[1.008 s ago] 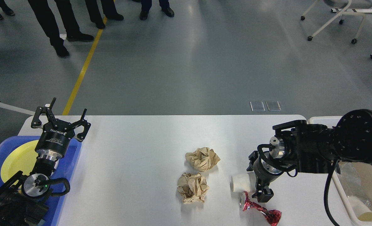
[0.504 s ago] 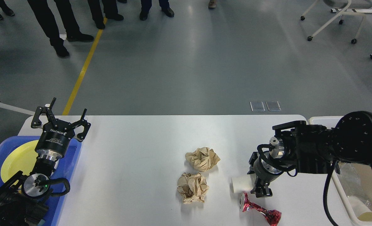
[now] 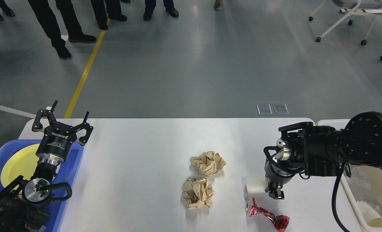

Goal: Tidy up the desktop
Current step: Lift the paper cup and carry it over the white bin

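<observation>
On the white desktop [image 3: 145,154] lie two crumpled balls of brown paper, one [image 3: 208,163] behind the other [image 3: 197,192], a white paper cup [image 3: 255,186] on its side, and a crushed red can [image 3: 266,215] near the front edge. My right gripper [image 3: 272,188] points down with its fingers closed around the cup's right end, and the cup sticks out to the left. My left gripper [image 3: 63,118] stands open and empty above the table's left end, fingers spread and pointing level toward the back.
A blue tray [image 3: 71,167] holding a yellow plate [image 3: 16,164] sits at the left under my left arm. A beige bin [image 3: 368,206] with cups and plastic stands at the right edge. People's legs and a chair stand on the floor beyond.
My right gripper has shifted right and slightly back, carrying the white cup with it away from the red can. The left arm has not moved.
</observation>
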Motion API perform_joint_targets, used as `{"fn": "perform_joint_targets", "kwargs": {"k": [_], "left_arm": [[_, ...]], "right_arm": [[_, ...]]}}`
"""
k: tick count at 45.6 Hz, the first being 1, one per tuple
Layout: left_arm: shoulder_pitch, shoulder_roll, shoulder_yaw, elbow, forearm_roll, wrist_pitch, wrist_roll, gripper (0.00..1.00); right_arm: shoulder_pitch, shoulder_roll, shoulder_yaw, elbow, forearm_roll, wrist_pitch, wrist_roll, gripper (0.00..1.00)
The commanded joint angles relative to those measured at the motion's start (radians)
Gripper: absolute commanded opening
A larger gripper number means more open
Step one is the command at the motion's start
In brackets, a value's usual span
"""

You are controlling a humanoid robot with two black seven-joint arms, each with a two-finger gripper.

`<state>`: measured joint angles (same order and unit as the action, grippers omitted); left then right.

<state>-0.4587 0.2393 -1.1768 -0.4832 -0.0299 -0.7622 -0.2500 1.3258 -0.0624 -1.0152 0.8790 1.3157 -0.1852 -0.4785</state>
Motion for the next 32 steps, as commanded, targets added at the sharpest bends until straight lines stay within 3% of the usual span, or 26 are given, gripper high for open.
{"fn": "perform_joint_targets", "kwargs": {"k": [1, 9, 17, 24, 32], "left_arm": [[0.0, 0.0, 0.0, 0.0, 0.001, 0.0, 0.0, 0.96], [0.0, 0.0, 0.0, 0.0, -0.001, 0.001, 0.0, 0.96], [0.0, 0.0, 0.0, 0.0, 0.001, 0.0, 0.0, 0.96], [0.0, 0.0, 0.0, 0.0, -0.001, 0.0, 0.0, 0.96], [0.0, 0.0, 0.0, 0.0, -0.001, 0.0, 0.0, 0.96]], "right_arm": [[0.021, -0.004, 0.001, 0.015, -0.007, 0.009, 0.0, 0.32], [0.125, -0.056, -0.002, 0.129, -0.062, 0.035, 0.0, 0.33], [0.306, -0.132, -0.011, 0.339, -0.329, 0.082, 0.0, 0.33], [0.47, -0.184, -0.052, 0.488, -0.564, 0.194, 0.0, 0.33], [0.687, -0.224, -0.092, 0.62, -0.769, 0.432, 0.018, 0.3]]}}
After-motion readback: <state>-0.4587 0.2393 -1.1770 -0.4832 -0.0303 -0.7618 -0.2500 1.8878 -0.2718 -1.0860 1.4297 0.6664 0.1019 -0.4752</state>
